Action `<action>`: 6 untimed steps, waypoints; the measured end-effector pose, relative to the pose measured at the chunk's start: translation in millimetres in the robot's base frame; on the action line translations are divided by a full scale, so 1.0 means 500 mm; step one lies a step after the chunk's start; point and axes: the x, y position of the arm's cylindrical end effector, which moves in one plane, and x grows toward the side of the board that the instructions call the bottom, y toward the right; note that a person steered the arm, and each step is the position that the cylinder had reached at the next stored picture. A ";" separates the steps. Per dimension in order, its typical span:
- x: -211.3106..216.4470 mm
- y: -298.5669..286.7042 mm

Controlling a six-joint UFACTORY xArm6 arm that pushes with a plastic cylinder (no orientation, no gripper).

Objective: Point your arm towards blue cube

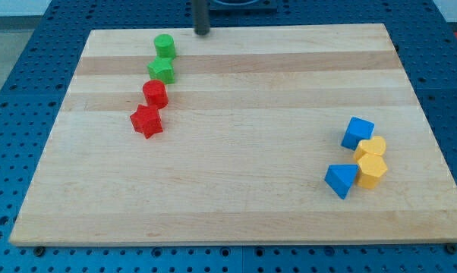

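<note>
The blue cube (357, 133) sits at the view's right on the wooden board (236, 174). Right below it lie a yellow heart-like block (373, 148) and a yellow hexagonal block (371, 171), with a blue triangular block (341, 180) to their left. My tip (202, 32) is at the view's top edge of the board, left of centre, far from the blue cube and just right of the green cylinder (164, 45).
A line of blocks runs down the view's upper left: the green cylinder, a green star-like block (162, 71), a red cylinder-like block (155, 94) and a red star-like block (146, 121). Blue perforated table surrounds the board.
</note>
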 end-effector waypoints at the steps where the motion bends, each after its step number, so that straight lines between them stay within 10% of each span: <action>1: 0.001 0.001; 6: 0.045 -0.070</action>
